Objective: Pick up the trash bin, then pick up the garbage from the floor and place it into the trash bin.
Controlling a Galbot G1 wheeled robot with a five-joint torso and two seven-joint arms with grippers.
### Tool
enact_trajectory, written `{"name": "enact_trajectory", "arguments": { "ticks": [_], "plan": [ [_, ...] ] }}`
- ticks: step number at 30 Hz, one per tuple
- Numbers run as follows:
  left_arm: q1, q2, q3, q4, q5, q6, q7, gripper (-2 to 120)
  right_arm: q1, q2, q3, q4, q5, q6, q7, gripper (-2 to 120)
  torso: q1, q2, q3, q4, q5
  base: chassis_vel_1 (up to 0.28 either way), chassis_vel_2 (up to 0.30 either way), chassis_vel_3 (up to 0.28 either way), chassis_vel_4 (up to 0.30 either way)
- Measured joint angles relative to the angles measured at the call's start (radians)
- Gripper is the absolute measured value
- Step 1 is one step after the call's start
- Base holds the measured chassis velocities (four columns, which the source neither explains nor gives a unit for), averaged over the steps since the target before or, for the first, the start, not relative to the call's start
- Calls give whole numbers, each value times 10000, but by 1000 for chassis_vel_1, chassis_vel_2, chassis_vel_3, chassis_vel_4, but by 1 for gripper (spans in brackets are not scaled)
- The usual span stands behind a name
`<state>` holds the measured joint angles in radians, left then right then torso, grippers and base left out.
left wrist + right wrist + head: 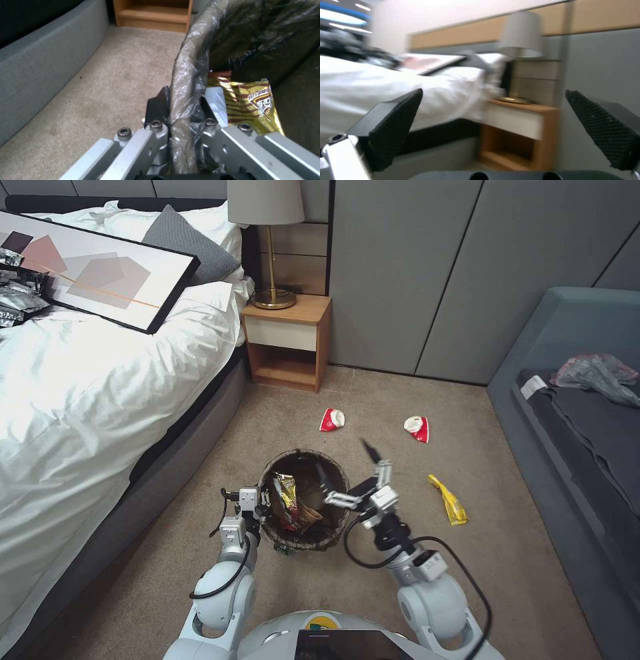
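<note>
**Holding the bin over a littered bedroom carpet**

Beige carpet runs between a white-sheeted bed, a wooden nightstand carrying one brass lamp, grey wall panels and a grey sofa. One framed picture lies on the bed.

One trash bin sits just ahead of the robot, its left gripper pinching the bag-lined rim; a striped snack bag lies inside. The right gripper hovers above the bin's right edge, fingers spread wide and empty.

Three pieces of garbage lie on the carpet: two red-and-white paper cups and one yellow wrapper.
</note>
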<state>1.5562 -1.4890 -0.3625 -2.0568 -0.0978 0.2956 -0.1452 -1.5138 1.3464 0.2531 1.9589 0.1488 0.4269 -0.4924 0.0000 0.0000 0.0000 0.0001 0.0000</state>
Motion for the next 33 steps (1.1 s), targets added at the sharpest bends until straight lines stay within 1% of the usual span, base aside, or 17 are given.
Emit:
{"name": "enact_trajectory", "arguments": {
  "ticks": [4, 5, 6, 8, 10, 11, 12, 13, 15, 16, 19, 20, 21, 23, 24, 27, 33],
  "plan": [
    [1, 0, -5, 3, -1, -1, 0, 5, -26, 28, 76, 143, -40, 21, 130, 100, 0, 0, 0, -1, 0, 0, 0, 0, 0],
    [0, 1, -4, 12, -1, -3, 0, 5, -70, 57, 142, 304, -113, 33, 325, 100, 0, 0, 0, 1, 1, 0, 0, 0, 0],
    [-1, 2, -6, 33, -3, -7, 1, 5, -204, 122, 316, 718, -222, 57, 837, 100, 0, 0, 0, -2, 0, 0, 0, 0, 0],
    [-2, 3, -5, 37, -4, -8, 1, 5, -239, 138, 361, 821, -259, 66, 960, 100, 0, 0, 0, -1, -1, 0, 0, 0, 0],
    [-5, 4, -1, 65, -6, -15, 2, 5, -496, 230, 577, 1360, -514, 140, 1758, 100, 0, 0, 0, -3, 0, 0, 0, 0, 0],
    [-5, 1, 8, 71, -6, -19, 2, 5, -633, 291, 695, 1589, -799, 121, 2236, 100, 0, 0, 0, 5, 2, 0, 0, 0, 0],
    [-5, 1, 8, 71, -6, -19, 2, 5, -633, 291, 695, 1589, -799, 121, 2236, 100, 0, 0, 0, 5, 2, 0, 0, 0, 0],
    [-4, 9, -9, 82, -12, -34, 2, 5, -978, 446, 946, 1981, -1398, -83, 3461, 99, 0, 0, 0, 0, -3, 0, 0, 0, 0],
    [4, 21, -15, 90, -29, -60, 2, 5, -1394, 710, 1317, 2040, -1735, -321, 4967, 98, 0, 0, 0, -3, -1, 0, 0, 0, 0],
    [4, 21, -15, 90, -29, -60, 2, 5, -1394, 710, 1317, 2040, -1735, -321, 4967, 98, 0, 0, 0, -3, -1, 0, 0, 0, 0],
    [7, 39, -19, 87, -39, -69, 2, 5, -1655, 999, 1799, 1509, -1858, -328, 5887, 98, 0, 0, 0, 0, 0, 0, 0, 0, 0],
    [7, 39, -19, 87, -39, -69, 2, 5, -1655, 999, 1799, 1509, -1858, -328, 5887, 98, 0, 0, 0, 0, 0, 0, 0, 0, 0],
    [15, 53, -26, 72, -41, -71, 4, 5, -1733, 1191, 2076, 1121, -1825, -273, 6302, 98, 0, 0, 0, 0, 1, 0, 0, 0, 0],
    [16, 68, -44, 57, -42, -75, 4, 5, -1892, 1478, 2569, 337, -1605, 203, 6438, 98, 0, 0, 0, 0, 1, 0, 0, 0, 0],
    [16, 68, -44, 57, -42, -75, 4, 5, -1892, 1478, 2569, 337, -1605, 203, 6438, 98, 0, 0, 0, 0, 1, 0, 0, 0, 0],
    [5, 65, -30, 55, -43, -75, 5, 5, -2004, 1659, 2877, -357, -1488, 813, 6372, 98, 0, 0, 0, -1, 1, 0, 0, 0, 0],
    [11, 60, -33, 57, -41, -95, 18, 5, -1873, 1848, 3098, -865, -1469, 1310, 6258, 99, 0, 0, 0, 0, 0, 0, 0, 0, 0]
  ]
}}
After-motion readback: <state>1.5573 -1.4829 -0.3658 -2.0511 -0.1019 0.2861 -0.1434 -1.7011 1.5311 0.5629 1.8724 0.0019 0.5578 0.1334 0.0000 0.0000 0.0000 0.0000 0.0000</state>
